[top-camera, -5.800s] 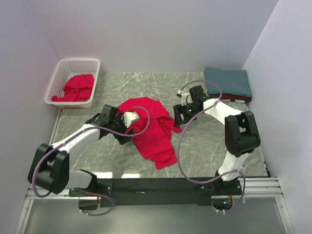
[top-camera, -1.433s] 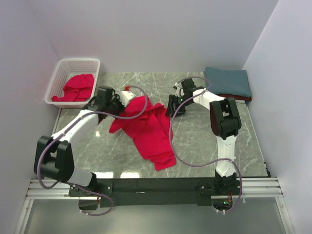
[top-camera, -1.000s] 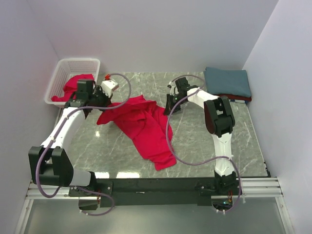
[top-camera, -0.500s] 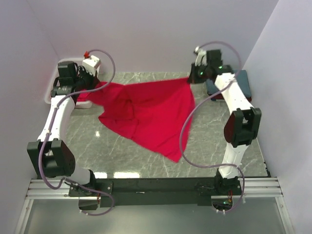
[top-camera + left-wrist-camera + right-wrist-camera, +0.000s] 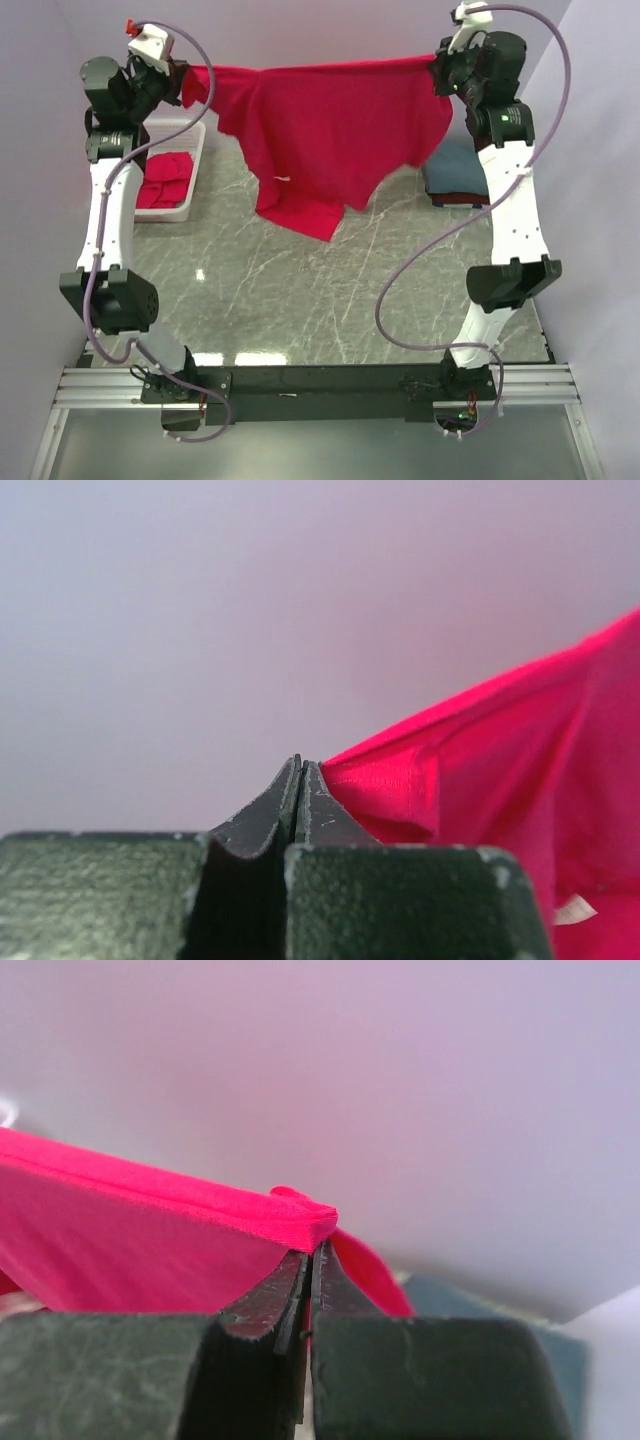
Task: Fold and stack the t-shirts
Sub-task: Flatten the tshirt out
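Fingers (image 5: 262,820) on the left gripper (image 5: 300,775) are pressed fully together, and I see a fold of the bright red t-shirt (image 5: 480,780) pinched at their tips, the cloth running off to the right against the pale wall (image 5: 200,600). It is the same on the right gripper (image 5: 312,1252): its fingers (image 5: 262,1305) are closed tight on a rolled hem of that shirt, which stretches away to the left in its wrist view. From the top camera I have both arms reaching high, the left gripper near the back left corner above the white basket (image 5: 196,160) and the right gripper near the back right corner. The shirt hangs between them like a banner, its top edge pulled nearly straight from one grip to the other. Its body drapes down unevenly, longest left of centre, and a small white tag (image 5: 284,180) shows on that lower part. I cannot tell whether the lowest point touches the marble table (image 5: 350,300). Another red t-shirt (image 5: 165,185) lies crumpled in the basket. On the right, partly hidden behind the right arm and the hanging cloth, a folded teal-blue t-shirt (image 5: 452,170) lies on top of a darker red t-shirt (image 5: 455,200).
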{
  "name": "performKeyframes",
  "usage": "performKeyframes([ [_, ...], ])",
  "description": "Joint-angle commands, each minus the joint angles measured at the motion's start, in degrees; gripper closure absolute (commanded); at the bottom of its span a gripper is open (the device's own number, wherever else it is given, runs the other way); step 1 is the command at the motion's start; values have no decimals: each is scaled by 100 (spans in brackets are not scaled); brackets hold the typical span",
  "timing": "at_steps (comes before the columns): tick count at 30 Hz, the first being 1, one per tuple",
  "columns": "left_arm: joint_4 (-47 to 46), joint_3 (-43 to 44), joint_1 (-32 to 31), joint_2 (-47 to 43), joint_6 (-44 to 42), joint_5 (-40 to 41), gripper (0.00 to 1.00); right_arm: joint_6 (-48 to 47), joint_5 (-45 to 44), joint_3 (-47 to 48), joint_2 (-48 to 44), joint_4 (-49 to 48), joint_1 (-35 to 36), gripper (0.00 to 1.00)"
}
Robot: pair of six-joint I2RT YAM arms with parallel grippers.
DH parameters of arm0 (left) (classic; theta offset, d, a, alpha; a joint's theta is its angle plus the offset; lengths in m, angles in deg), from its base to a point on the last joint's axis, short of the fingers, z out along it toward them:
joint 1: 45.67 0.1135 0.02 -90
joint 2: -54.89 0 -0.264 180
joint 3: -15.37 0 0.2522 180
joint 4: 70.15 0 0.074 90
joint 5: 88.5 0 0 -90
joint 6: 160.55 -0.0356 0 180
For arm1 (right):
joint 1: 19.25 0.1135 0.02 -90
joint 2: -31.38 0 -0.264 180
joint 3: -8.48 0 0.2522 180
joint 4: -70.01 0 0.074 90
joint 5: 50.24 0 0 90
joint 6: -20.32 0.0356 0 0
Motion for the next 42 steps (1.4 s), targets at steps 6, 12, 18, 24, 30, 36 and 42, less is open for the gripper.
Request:
performKeyframes([
  [6, -871, -2408, 340, -2361, -1257, -570, 99, -981, -823, -1962, -2019, -1700, -156, 100],
  [12, -791, -3140, 577, -3471, -820, -351, 99, -1025, -884, -3151, -3189, -1868, -165, 100],
  [18, -730, -2649, 665, -4051, -38, -34, 99, -929, -990, -3029, -4025, -1691, -165, 100],
  [24, 444, -2226, 674, -3948, 438, -1173, 95, -893, -404, -3315, -4465, -956, -165, 100],
  [30, 1289, -4307, -255, -4429, -745, -2654, 45, -1218, -479, -5265, -5159, -847, -156, 100],
  [36, 1335, -5513, -1664, -4563, -996, -1782, 41, -702, 82, -5017, -5099, -628, -51, 100],
  [42, 1047, -5759, -1647, -4342, -328, -1801, 36, -77, 241, -3263, -3878, -531, 1335, 100],
])
